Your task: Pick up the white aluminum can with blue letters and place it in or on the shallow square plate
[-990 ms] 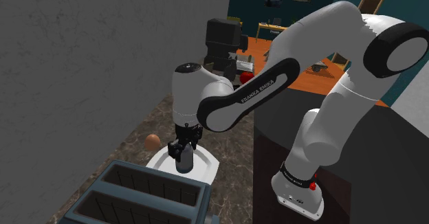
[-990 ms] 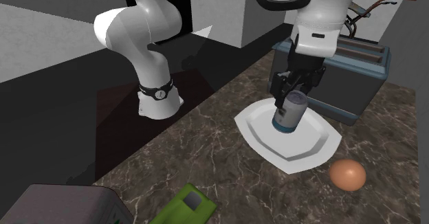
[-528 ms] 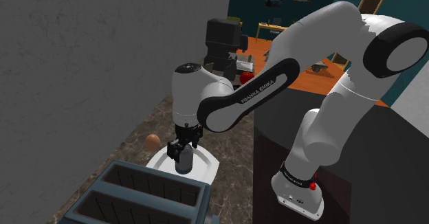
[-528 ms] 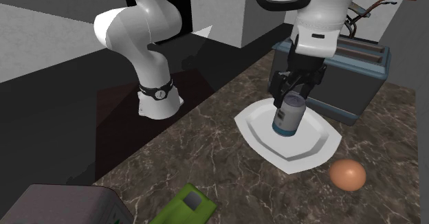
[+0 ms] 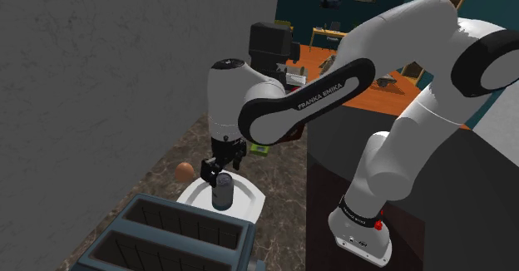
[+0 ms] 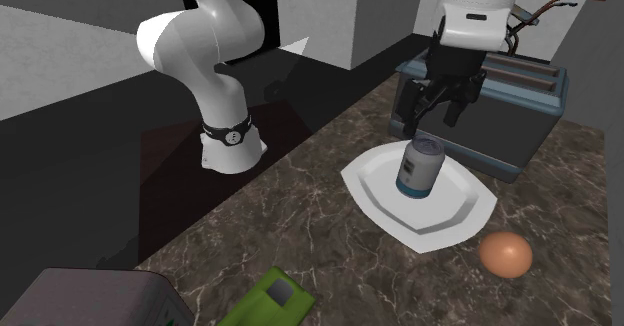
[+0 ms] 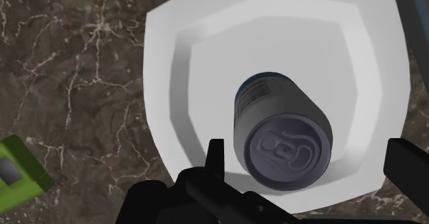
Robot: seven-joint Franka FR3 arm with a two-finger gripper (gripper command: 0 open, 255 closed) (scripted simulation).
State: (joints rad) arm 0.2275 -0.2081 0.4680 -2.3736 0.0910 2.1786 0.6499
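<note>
**Can let go on the plate, hand lifting clear**

A second ago my gripper (image 6: 437, 109) was clamped round the top of the can (image 6: 419, 167), with the can already down on the shallow square plate (image 6: 462, 214). Now the fingers stand apart with nothing between them, and the hand has risen: in the second exterior view there is a clear gap between the fingertips and the lid. The can itself has not shifted with the release — it stands upright in the plate's sunken middle, pale-bodied with a bluish band.

Looking down from the wrist, I see its lid below and between my two spread fingers, neither of them touching it, and white plate showing all round its base.

I judge the placing done. What is left is only to back the arm away, and I would go straight up first — the toaster (image 6: 525, 109) sits just behind the plate, and any sideways drift this low could clip the lid and tip the can. The egg (image 6: 505, 254) lies near the plate's corner, apart from it.
</note>
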